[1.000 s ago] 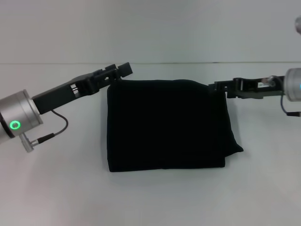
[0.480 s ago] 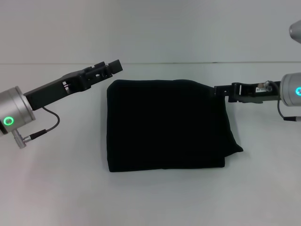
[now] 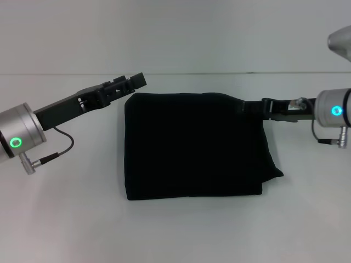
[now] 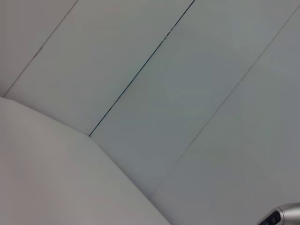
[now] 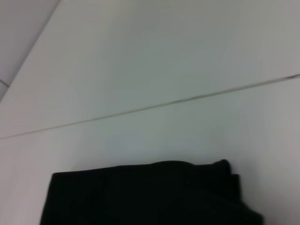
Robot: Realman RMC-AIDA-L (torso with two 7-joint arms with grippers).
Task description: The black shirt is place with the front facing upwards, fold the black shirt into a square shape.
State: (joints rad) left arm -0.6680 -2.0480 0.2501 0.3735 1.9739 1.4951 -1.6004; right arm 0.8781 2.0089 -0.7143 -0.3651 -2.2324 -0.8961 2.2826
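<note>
The plain black cotton shirt [image 3: 194, 145] lies folded nearly square on the white bench [image 3: 66, 219]; folding looks finished. The left tool [image 3: 136, 82] hangs just off its far-left corner and the right tool [image 3: 248, 106] is at its far-right corner; I cannot tell either grip state. Next, both should retreat.

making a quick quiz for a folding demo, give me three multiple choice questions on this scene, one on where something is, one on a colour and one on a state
1. Where is the left gripper relative to the black shirt?
A. Beside its far left corner
B. At its near right corner
C. Over its middle

2. What colour is the table under the shirt?
A. Brown
B. White
C. Blue

3. What state is the shirt in?
A. Spread out flat with sleeves showing
B. Hanging in the air between both grippers
C. Folded into a rough rectangle lying on the table

Answers: 1 A, the head view shows the left gripper just off the shirt's far left corner, while the right gripper is at the far right corner. 2 B, the bare surface is white. 3 C, the shirt lies compact, with only a small flap sticking out at its near right.
</note>
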